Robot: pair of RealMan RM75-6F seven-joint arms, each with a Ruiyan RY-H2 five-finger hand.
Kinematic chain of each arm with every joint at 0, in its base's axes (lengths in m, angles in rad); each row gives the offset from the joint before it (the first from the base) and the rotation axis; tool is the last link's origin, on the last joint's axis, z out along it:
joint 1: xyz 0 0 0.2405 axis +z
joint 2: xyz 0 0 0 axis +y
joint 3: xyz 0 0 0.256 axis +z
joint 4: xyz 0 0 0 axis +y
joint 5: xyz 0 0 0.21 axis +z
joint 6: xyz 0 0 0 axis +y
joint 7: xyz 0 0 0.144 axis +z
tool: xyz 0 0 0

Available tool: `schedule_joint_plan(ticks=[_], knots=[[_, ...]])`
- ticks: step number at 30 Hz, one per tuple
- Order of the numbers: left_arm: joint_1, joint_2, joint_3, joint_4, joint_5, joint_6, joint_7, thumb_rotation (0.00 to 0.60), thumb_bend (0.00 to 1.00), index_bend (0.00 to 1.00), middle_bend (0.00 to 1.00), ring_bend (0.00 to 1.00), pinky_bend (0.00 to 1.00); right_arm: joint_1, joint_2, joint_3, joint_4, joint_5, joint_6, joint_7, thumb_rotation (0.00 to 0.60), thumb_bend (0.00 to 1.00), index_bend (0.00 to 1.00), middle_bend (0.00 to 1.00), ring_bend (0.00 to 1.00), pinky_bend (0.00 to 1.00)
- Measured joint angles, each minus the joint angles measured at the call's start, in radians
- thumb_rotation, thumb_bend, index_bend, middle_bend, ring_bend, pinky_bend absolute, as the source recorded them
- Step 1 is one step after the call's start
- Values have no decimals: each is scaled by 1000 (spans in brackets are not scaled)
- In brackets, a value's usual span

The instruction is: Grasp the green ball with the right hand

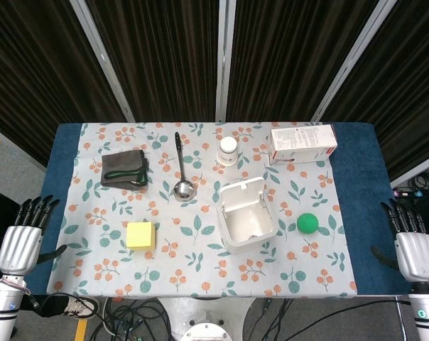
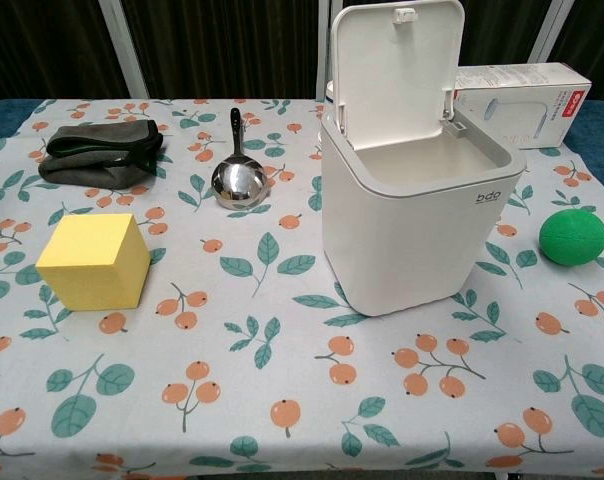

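The green ball (image 1: 307, 223) lies on the floral tablecloth, right of the white bin; the chest view shows the ball (image 2: 572, 237) at its far right. My right hand (image 1: 414, 245) hangs off the table's right edge, fingers apart and holding nothing, well to the right of the ball. Off the left edge, my left hand (image 1: 24, 236) is likewise open with nothing in it. Neither hand appears in the chest view.
A white bin (image 1: 247, 215) with its lid raised stands mid-table. Around it are a yellow cube (image 1: 140, 235), a metal ladle (image 1: 182, 170), a dark folded cloth (image 1: 124, 168), a white bottle (image 1: 229, 151) and a white box (image 1: 303, 143).
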Motion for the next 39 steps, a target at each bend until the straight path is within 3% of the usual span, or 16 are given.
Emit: schedule_joint_plan(ticks=[13,24,31,39], knots=[[-3,-5,6,13,13,-2,-16,600,0,89,43,0,67,36,2,-9,-22,2,-75,-40,600,131,0,0,0,0],[-6,-20,12,17,20,-7,-7,600,0,89,43,0,67,182,4,11,-90,41,-303,-220,600,132,0,0,0,4],[-4,-29,15,34,14,-8,-20,600,0,89,43,0,67,283,-37,27,-109,131,-447,-364,600,135,0,14,0,128],[-1,-34,14,53,7,-8,-45,600,0,89,43,0,67,341,-112,26,-91,231,-510,-465,600,150,0,47,0,234]])
